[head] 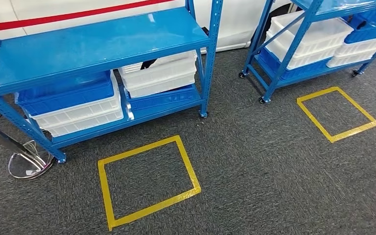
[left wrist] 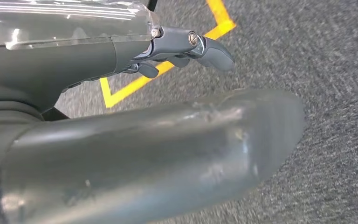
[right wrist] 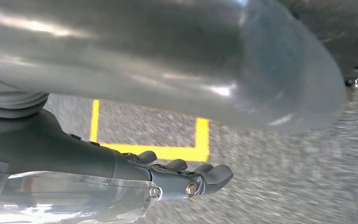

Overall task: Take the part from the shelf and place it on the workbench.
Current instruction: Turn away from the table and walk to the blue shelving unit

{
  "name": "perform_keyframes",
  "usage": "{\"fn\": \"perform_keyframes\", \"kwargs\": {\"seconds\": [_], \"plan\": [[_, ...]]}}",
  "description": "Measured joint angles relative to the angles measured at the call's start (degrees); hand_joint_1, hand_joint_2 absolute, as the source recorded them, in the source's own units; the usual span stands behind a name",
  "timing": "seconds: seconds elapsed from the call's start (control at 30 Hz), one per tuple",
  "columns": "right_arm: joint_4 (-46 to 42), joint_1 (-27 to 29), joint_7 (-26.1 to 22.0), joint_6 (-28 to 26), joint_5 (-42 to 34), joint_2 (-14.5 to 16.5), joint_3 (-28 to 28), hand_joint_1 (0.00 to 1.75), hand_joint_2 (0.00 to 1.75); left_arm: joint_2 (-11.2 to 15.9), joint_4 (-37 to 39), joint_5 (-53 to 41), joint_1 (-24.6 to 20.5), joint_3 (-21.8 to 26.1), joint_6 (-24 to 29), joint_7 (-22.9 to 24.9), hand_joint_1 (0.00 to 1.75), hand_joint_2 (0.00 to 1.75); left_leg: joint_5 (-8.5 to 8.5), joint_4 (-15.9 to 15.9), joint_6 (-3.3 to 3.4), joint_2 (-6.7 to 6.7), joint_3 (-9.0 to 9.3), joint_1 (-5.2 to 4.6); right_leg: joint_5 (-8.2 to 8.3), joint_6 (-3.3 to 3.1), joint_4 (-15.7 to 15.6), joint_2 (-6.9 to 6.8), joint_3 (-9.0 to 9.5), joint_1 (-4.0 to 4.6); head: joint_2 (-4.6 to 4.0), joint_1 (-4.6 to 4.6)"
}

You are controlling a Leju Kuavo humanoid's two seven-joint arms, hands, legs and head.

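A blue metal shelf rack (head: 93, 46) stands ahead on the left, its top level bare. On its lower level sit stacked white crates (head: 161, 73) and a blue crate (head: 68, 93). A small dark object (head: 148, 63) lies on top of the white stack; I cannot tell what it is. My left hand (left wrist: 121, 121) hangs over the grey carpet, its fingers (left wrist: 209, 49) extended and holding nothing. My right hand (right wrist: 121, 93) hangs the same way, its fingers (right wrist: 205, 175) straight and empty.
A second blue rack (head: 298, 29) on castors stands at the right with white and blue crates. Two yellow tape squares (head: 152, 209) (head: 355, 131) mark the carpet, one before each rack. A chrome stand base (head: 27, 161) sits by the left rack's corner.
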Motion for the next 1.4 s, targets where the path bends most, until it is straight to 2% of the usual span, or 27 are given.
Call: {"fn": "perform_keyframes", "kwargs": {"seconds": [0.07, 0.13, 0.17, 0.23, 0.3, 0.33, 0.37, 0.4, 0.43, 0.5, 0.57, 0.63, 0.67, 0.73, 0.77, 0.8, 0.87, 0.9, 0.93, 1.0, 1.03, 1.1, 1.17, 1.23, 1.27, 1.33, 1.4], "plan": [[-0.1, 0.2, 0.1, 0.0, 0.0, 0.0, 0.1, 0.0, 0.0, -0.1, 0.0, 0.3, -0.1, 0.0, 0.1, -0.1, 0.0, 0.0, -0.6, 0.1, -0.74, -1.2, 0.21, 0.09, 3.51, -0.65, -4.0, 1.99, 0.37, 0.06, 0.0, 0.12], [-0.2, 0.1, 0.3, -0.1, 0.0, 0.1, 0.1, 0.0, 0.0, -0.1, 0.0, 0.5, 0.0, 0.0, 0.3, -0.3, 0.0, 0.0, -0.62, 0.3, -1.47, -1.96, 0.1, 0.12, 3.74, -1.64, -4.5, 1.59, 0.56, 0.28, 0.0, 0.17], [-0.2, 0.2, 0.3, -0.1, 0.0, 0.1, 0.2, 0.0, 0.0, -0.1, -0.1, 0.6, 0.0, 0.0, 0.4, -0.3, 0.0, 0.0, -0.8, 0.6, -1.74, -1.58, 0.06, 0.15, 3.93, -2.08, -4.8, 0.94, 0.89, 0.28, 0.0, 0.16], [-0.3, 0.2, 0.4, -0.1, 0.0, 0.2, 0.2, 0.0, 0.0, -0.1, -0.1, 0.7, -0.2, 0.0, 0.5, -0.5, 0.0, 0.0, -2.4, 3.3, -2.12, 0.77, -0.99, 0.09, 3.69, -2.98, -5.3, -0.33, 1.7, 0.24, 0.0, -0.16], [-0.4, 0.3, 0.4, -0.1, 0.0, 0.2, 0.2, 0.0, 0.0, -0.1, -0.1, 1.0, -0.3, 0.0, 0.7, -0.6, 0.0, 0.0, -5.64, 10.0, -2.41, 3.22, -4.53, 0.14, 3.28, -3.66, -5.5, -1.78, 2.25, 0.44, 0.0, -0.55], [-0.4, 0.3, 0.4, -0.1, 0.0, 0.3, 0.3, 0.0, 0.0, 0.0, -0.1, 1.1, -0.4, 0.0, 0.7, -0.7, 0.0, 0.0, -7.1, 13.6, -2.55, 3.68, -6.67, 0.2, 3.05, -3.86, -5.4, -2.54, 2.39, 0.57, 0.0, -0.63], [-0.4, 0.3, 0.5, -0.1, 0.0, 0.3, 0.3, 0.0, 0.0, 0.0, -0.1, 1.3, -0.3, 0.0, 0.8, -0.9, 0.0, 0.0, -7.79, 16.1, -2.67, 3.91, -8.31, 0.25, 2.84, -3.94, -5.4, -3.28, 2.54, 0.67, 0.0, -0.62], [-0.4, 0.3, 0.5, -0.1, 0.0, 0.3, 0.3, 0.0, 0.0, 0.0, -0.1, 1.3, -0.3, 0.0, 0.9, -1.0, 0.0, 0.0, -7.26, 16.5, -2.76, 4.11, -8.95, 0.26, 2.6, -3.94, -5.4, -4.02, 2.74, 0.75, 0.0, -0.62], [-0.4, 0.3, 0.5, -0.1, 0.0, 0.3, 0.3, 0.0, 0.0, 0.0, -0.1, 1.4, -0.3, 0.0, 0.9, -1.1, 0.0, 0.0, -5.6, 14.7, -2.77, 4.4, -8.46, 0.25, 2.35, -3.89, -5.3, -4.7, 3.03, 0.8, 0.0, -0.63], [-0.4, 0.3, 0.5, -0.1, 0.0, 0.4, 0.4, 0.0, 0.0, 0.0, -0.1, 1.6, -0.4, 0.0, 0.9, -1.3, 0.0, 0.0, -0.96, 7.2, -2.48, 5.92, -5.38, 0.13, 1.79, -3.66, -5.3, -5.89, 3.79, 0.89, 0.0, -0.62], [-0.4, 0.2, 0.5, 0.0, -0.2, 0.4, 0.4, 0.0, 0.0, 0.0, -0.1, 1.9, -0.3, 0.0, 0.9, -1.6, 0.0, 0.0, 0.23, 2.2, -1.86, 7.33, -3.34, -0.34, 1.31, -3.11, -5.2, -6.63, 4.14, 1.11, 0.0, -0.58], [-0.6, -0.1, 0.2, 0.2, -0.2, 0.4, 0.1, 0.0, 0.0, 0.0, -0.1, 2.2, -0.1, 0.0, 0.9, -1.9, 0.0, 0.0, 0.0, 1.4, -1.16, 7.34, -3.17, -0.67, 1.05, -2.45, -5.1, -7.15, 4.31, 1.33, 0.0, -0.55], [-0.7, -0.3, 0.0, 0.3, -0.1, 0.5, 0.0, 0.0, 0.0, -0.1, -0.1, 2.4, 0.1, 0.0, 1.0, -2.0, 0.0, 0.0, 0.73, 1.1, -0.77, 7.13, -2.96, -0.46, 0.86, -2.1, -5.1, -7.18, 4.48, 1.33, 0.01, -0.53], [-1.0, -0.5, -0.2, 0.4, -0.1, 0.5, -0.2, 0.0, 0.0, -0.2, -0.1, 2.5, 0.1, 0.0, 1.0, -2.2, 0.0, 0.0, 1.32, 0.4, -0.09, 6.72, -2.5, -0.09, -0.45, -1.47, -3.5, -5.39, 4.08, 1.15, 0.01, -0.33], [-1.0, -0.5, -0.2, 0.4, 0.0, 0.5, -0.3, 0.0, 0.0, -0.2, -0.1, 2.5, 0.0, 0.0, 1.0, -2.2, 0.0, 0.0, 1.48, 0.1, 0.19, 6.53, -2.28, 0.08, -1.95, -1.19, -0.9, -4.06, 2.89, 0.97, 0.01, -0.21], [-1.1, -0.4, -0.2, 0.4, 0.0, 0.5, -0.4, 0.0, 0.0, -0.2, -0.2, 2.5, -0.1, 0.0, 1.0, -2.2, 0.0, 0.0, 1.48, 0.0, 0.39, 6.33, -2.25, 0.06, -3.7, -0.98, 2.6, -2.91, 1.03, 0.84, 0.0, -0.09], [-1.1, -0.3, -0.2, 0.4, 0.0, 0.6, -0.7, 0.0, 0.0, -0.3, -0.2, 2.5, -0.1, 0.0, 1.0, -2.2, 0.0, 0.0, 1.32, 0.0, 0.56, 5.78, -2.19, 0.04, -5.91, -0.62, 9.4, -2.2, -2.95, 0.64, 0.0, -0.07], [-1.1, -0.3, -0.2, 0.4, 0.0, 0.6, -0.8, 0.0, 0.0, -0.3, -0.2, 2.5, -0.1, 0.0, 1.0, -2.2, 0.0, 0.0, 1.17, 0.1, 0.55, 5.46, -2.06, 0.04, -5.4, -0.51, 10.5, -2.17, -3.95, 0.55, 0.0, -0.07], [-1.2, -0.2, -0.2, 0.4, 0.0, 0.6, -0.9, 0.0, 0.0, -0.3, -0.2, 2.5, -0.1, 0.0, 1.0, -2.2, 0.0, 0.0, 0.96, 0.1, 0.47, 5.15, -1.82, 0.06, -3.76, -0.47, 9.4, -2.18, -3.87, 0.45, 0.0, -0.07], [-1.4, -0.1, -0.2, 0.4, 0.0, 0.6, -1.0, 0.0, 0.0, -0.3, -0.2, 2.6, -0.1, 0.0, 1.0, -2.2, 0.0, 0.0, 0.39, 0.1, 0.1, 4.68, -1.19, 0.12, 0.99, -0.61, 2.3, -2.15, -1.16, 0.28, 0.0, -0.04], [-1.4, -0.1, -0.2, 0.5, 0.0, 0.6, -1.1, 0.0, 0.0, -0.3, -0.2, 2.6, -0.2, 0.0, 1.0, -2.2, 0.0, 0.0, 0.0, 0.2, -0.22, 4.53, -0.98, 0.02, 2.47, -0.76, -1.2, -2.1, 0.35, 0.32, 0.0, -0.04], [-1.5, -0.2, -0.2, 0.9, 0.0, 0.6, -1.2, 0.0, 0.0, -0.3, -0.2, 2.7, -0.2, 0.0, 1.0, -2.2, 0.0, 0.0, -0.64, 0.2, -0.91, 4.35, -0.81, -0.14, 3.03, -1.2, -4.7, -1.99, 1.82, 0.54, 0.0, -0.11], [-1.6, -0.2, -0.2, 1.3, 0.0, 0.6, -1.3, 0.0, 0.0, -0.3, -0.2, 2.9, -0.2, 0.0, 1.0, -2.2, 0.0, 0.0, -1.08, 0.0, -1.58, 4.3, -0.43, -0.18, 2.57, -1.79, -5.0, -1.94, 2.15, 0.62, 0.01, -0.15], [-1.8, 0.0, -0.2, 1.5, 0.0, 0.7, -1.4, 0.0, 0.0, -0.3, -0.2, 3.1, -0.3, 0.0, 1.0, -2.2, 0.0, 0.0, -1.94, 1.4, -2.19, 4.38, -0.52, -0.05, 2.28, -2.55, -5.5, -1.97, 2.95, 0.42, 0.02, -0.35], [-1.9, 0.0, -0.2, 1.6, 0.0, 0.7, -1.4, 0.0, 0.0, -0.3, -0.2, 3.2, -0.3, 0.0, 1.0, -2.2, 0.0, 0.0, -3.03, 3.7, -2.44, 4.42, -1.51, 0.04, 2.06, -2.94, -5.7, -2.04, 3.46, 0.31, 0.01, -0.5], [-2.2, 0.1, -0.2, 2.0, 0.0, 0.7, -1.5, 0.0, 0.0, -0.3, -0.2, 3.5, -0.3, 0.0, 1.1, -2.1, 0.0, 0.0, -5.95, 11.7, -2.76, 4.45, -5.98, 0.17, 1.29, -3.45, -5.8, -2.19, 4.38, 0.39, 0.0, -0.75], [-2.4, 0.1, -0.2, 2.2, 0.0, 0.7, -1.6, 0.0, 0.0, -0.3, -0.2, 3.6, -0.2, 0.0, 1.1, -2.0, 0.0, 0.0, -6.54, 17.5, -2.89, 4.45, -10.31, 0.2, 0.28, -3.48, -5.8, -2.2, 5.52, 0.48, 0.0, -0.73]]}}
